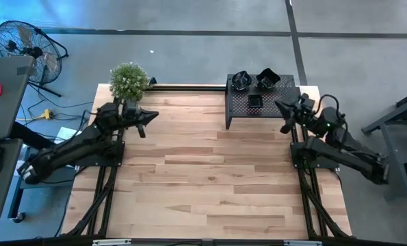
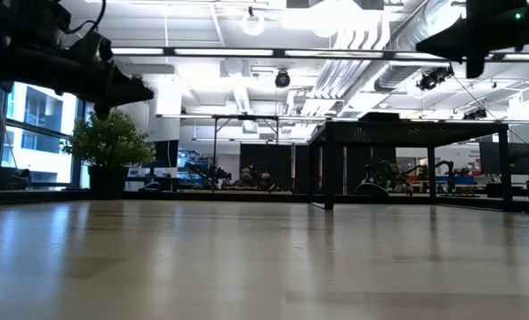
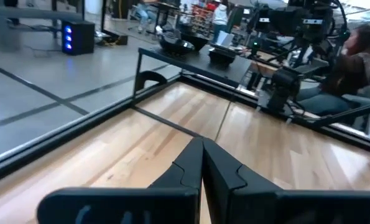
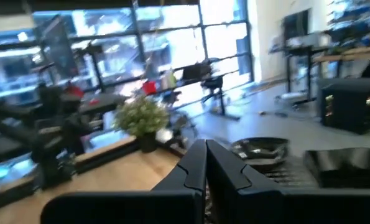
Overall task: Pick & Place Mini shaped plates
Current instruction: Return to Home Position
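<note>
Three small glossy black dishes sit on top of the black perforated stand [image 1: 261, 109] at the table's far right: a round wavy one [image 1: 241, 80], a square one [image 1: 268, 78] and a smaller square one [image 1: 255, 101]. The right wrist view shows the round dish [image 4: 259, 149] and a square dish [image 4: 343, 163] just ahead. My right gripper [image 1: 280, 104] [image 4: 205, 144] hovers shut beside the stand's right end. My left gripper [image 1: 153, 115] [image 3: 202, 143] hangs shut above the table's far left part, next to the plant, pointing toward the stand.
A small green bushy plant [image 1: 129, 80] stands at the table's far left corner. The stand [image 2: 406, 133] rises on thin legs above the wood. A person [image 3: 359, 59] sits beyond the table's right side. Bare wood [image 1: 210, 178] spans the middle and near part.
</note>
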You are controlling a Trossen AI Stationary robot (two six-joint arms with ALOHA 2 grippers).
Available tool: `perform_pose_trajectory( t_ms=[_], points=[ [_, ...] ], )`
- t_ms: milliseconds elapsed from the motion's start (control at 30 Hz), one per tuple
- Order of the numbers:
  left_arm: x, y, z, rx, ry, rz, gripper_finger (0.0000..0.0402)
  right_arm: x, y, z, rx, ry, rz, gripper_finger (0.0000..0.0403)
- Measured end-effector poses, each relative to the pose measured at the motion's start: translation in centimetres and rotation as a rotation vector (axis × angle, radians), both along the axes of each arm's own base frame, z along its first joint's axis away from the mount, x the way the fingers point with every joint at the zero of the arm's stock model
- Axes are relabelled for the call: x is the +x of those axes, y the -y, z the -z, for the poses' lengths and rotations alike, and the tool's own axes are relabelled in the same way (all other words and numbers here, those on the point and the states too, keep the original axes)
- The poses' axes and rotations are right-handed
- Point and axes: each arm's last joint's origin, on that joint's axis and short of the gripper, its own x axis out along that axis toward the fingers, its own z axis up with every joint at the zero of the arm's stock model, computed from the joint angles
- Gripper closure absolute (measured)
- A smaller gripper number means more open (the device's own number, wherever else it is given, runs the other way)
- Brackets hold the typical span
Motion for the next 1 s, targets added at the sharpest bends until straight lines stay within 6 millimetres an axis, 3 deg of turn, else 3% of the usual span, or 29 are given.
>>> perform_pose_trajectory(
  t_ms=[233,533,733,1000],
  points=[
    [-1.5,0.7,-0.2,0.045,-0.006,-0.039,0.0401,-1.5,-0.5,2.1,-0.038,0.093,0.085,0.0402],
    [-2.2,1.2,0.0,0.064,0.003,-0.061,0.0401,0.5,0.6,8.0,0.042,0.155,0.071,0.0402],
    [-2.2,1.2,2.9,0.004,0.102,-0.068,0.0401,0.5,0.6,8.3,0.056,0.136,0.097,0.0403],
    [-2.4,1.1,3.3,0.008,0.049,-0.168,0.0401,0.3,0.9,8.6,0.058,0.099,0.211,0.0403]
  ],
)
